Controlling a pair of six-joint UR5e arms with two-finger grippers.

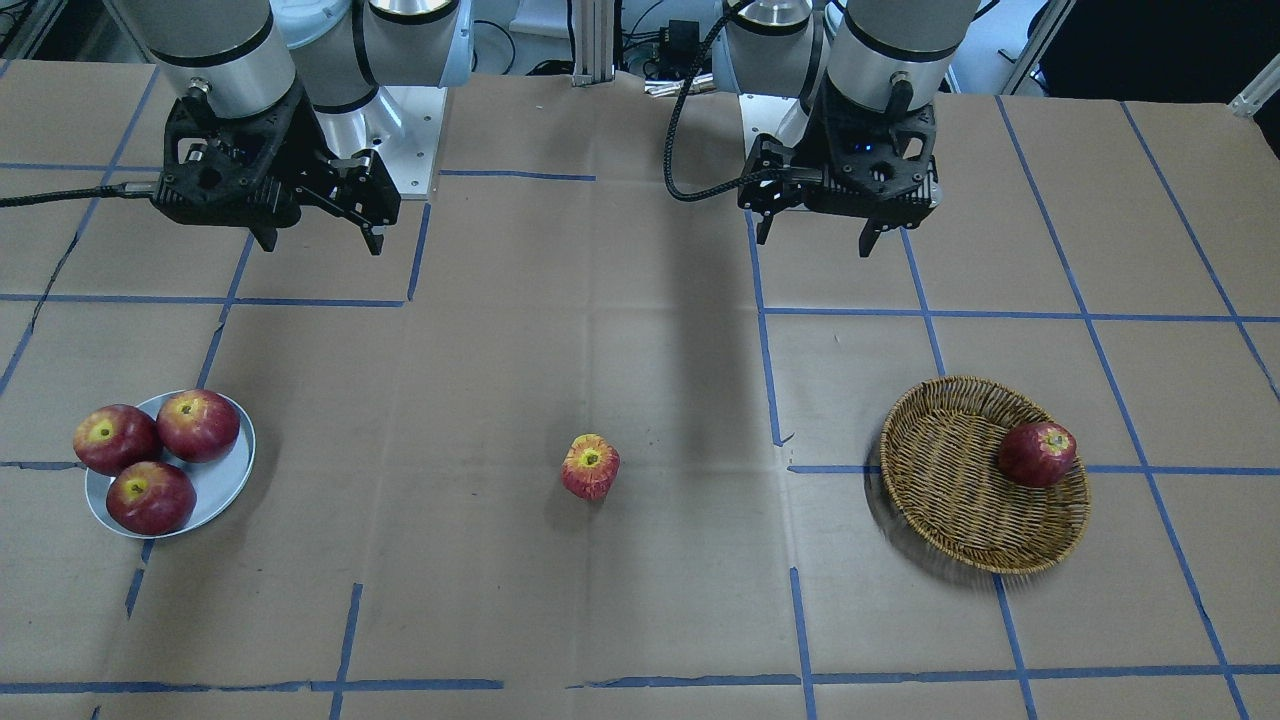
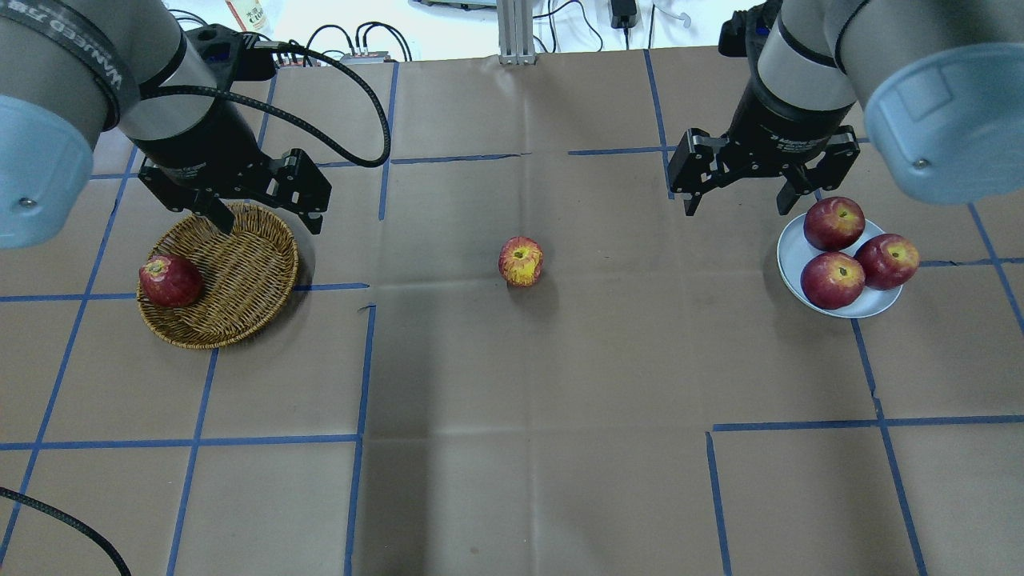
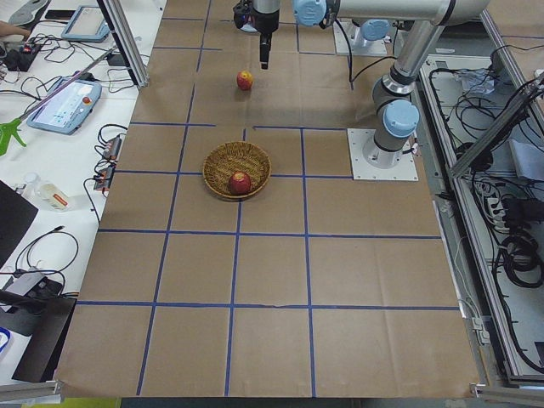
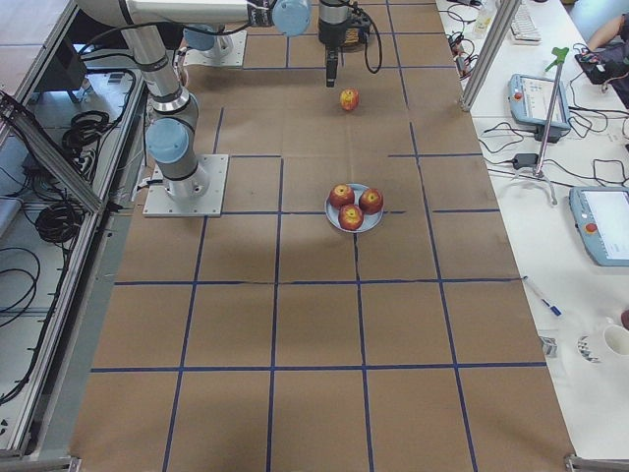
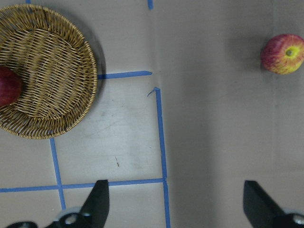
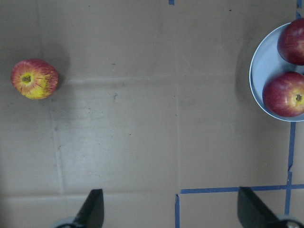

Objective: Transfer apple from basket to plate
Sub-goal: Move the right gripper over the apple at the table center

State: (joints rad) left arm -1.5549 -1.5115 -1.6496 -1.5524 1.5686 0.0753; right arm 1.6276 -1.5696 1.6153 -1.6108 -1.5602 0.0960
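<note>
Three darker red apples [image 2: 834, 280] crowd the plate [image 2: 790, 250], close by the right end effector [image 2: 736, 210]. One more dark apple [image 2: 170, 280] sits in the basket [image 2: 240, 272], by the left end effector [image 2: 268, 224]. The apple [image 2: 521, 261] lies on the worktop [image 2: 520, 400] midway between basket and plate, well apart from both end effectors, which are released and hold nothing.

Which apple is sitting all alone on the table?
The streaky pinkish-red apple with the yellow top, in the middle of the table. One darker red apple lies in the basket; three others sit on the plate.
</note>
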